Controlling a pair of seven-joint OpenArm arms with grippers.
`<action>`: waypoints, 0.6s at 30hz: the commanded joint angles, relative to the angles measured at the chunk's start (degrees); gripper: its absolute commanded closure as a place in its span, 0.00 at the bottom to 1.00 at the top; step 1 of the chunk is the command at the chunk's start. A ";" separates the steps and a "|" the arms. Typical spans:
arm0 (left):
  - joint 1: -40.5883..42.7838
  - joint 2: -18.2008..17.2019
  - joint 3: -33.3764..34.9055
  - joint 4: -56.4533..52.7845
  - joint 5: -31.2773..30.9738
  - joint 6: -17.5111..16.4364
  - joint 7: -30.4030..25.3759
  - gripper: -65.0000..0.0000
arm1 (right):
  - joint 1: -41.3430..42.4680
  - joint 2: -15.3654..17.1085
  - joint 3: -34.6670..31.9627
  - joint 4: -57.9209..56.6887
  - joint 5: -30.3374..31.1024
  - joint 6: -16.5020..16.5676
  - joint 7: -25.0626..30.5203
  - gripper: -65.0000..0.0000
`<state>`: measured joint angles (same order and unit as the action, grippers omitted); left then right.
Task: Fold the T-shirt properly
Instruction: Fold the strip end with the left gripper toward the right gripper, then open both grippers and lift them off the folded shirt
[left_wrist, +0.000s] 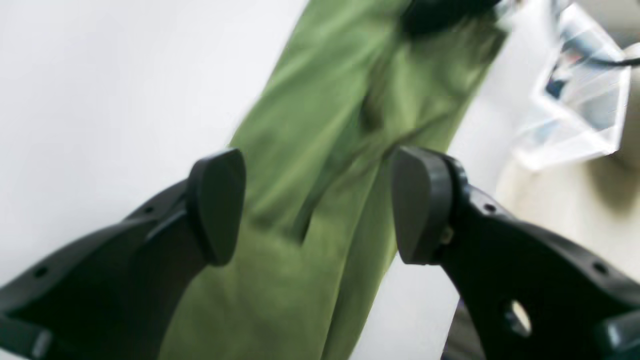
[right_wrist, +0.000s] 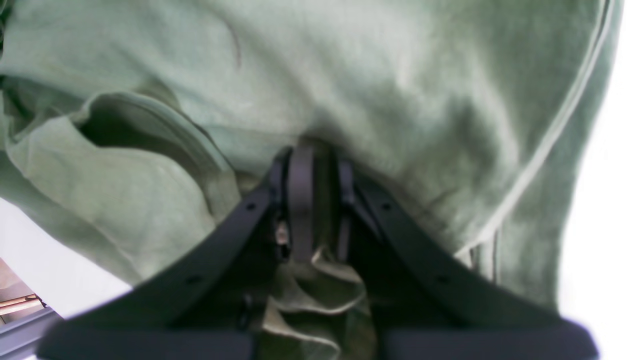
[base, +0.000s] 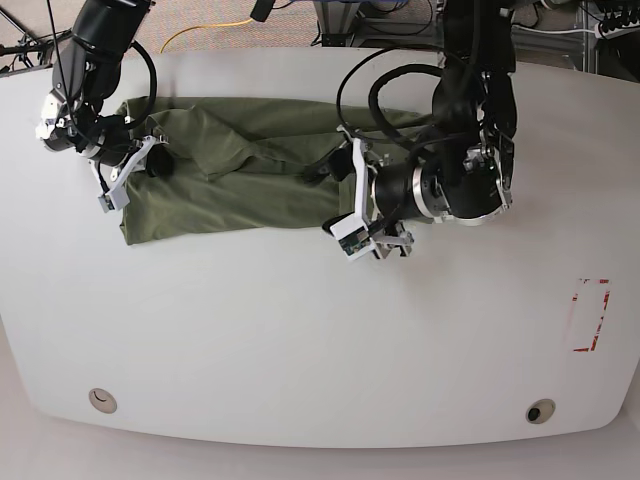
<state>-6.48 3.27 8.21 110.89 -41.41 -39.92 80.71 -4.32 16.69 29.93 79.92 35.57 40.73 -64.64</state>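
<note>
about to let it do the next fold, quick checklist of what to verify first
1. Right gripper shut on the T-shirt: ok, cloth bunched between the fingers.
2. Left gripper gripping cloth: not ok, jaws wide open above the shirt.
3. Shirt lying flat: not ok, wrinkled and partly folded.
4. Shirt fully on the table: ok.
5. Left arm's cable clear of the cloth: cannot tell.

A blurred clear plastic piece (left_wrist: 575, 95) is showing up and to the right of the left pincer (left_wrist: 317, 205). A white table (base: 300, 330) is lying beneath that pincer. A red-edged mark (base: 592, 315) is sitting well apart from it, and a yellow cable (base: 205, 30) is trailing far behind it, past the table's back edge.
</note>
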 joint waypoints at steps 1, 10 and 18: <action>-1.48 0.29 -0.51 1.06 -0.66 -0.08 -0.71 0.36 | -0.47 0.24 -0.44 -0.32 -5.02 -0.73 -4.15 0.90; 1.51 -8.50 -6.14 1.06 8.40 -0.08 -1.72 0.36 | 0.49 0.24 -0.17 0.83 -5.02 -0.73 -4.15 0.89; 10.22 -13.86 -7.28 0.27 15.08 -0.08 -13.41 0.36 | 0.76 0.59 -0.17 5.05 4.82 -0.73 -4.59 0.73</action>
<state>3.75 -10.76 0.80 110.67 -27.24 -39.92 70.02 -3.79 16.19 29.58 83.74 35.86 40.07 -68.27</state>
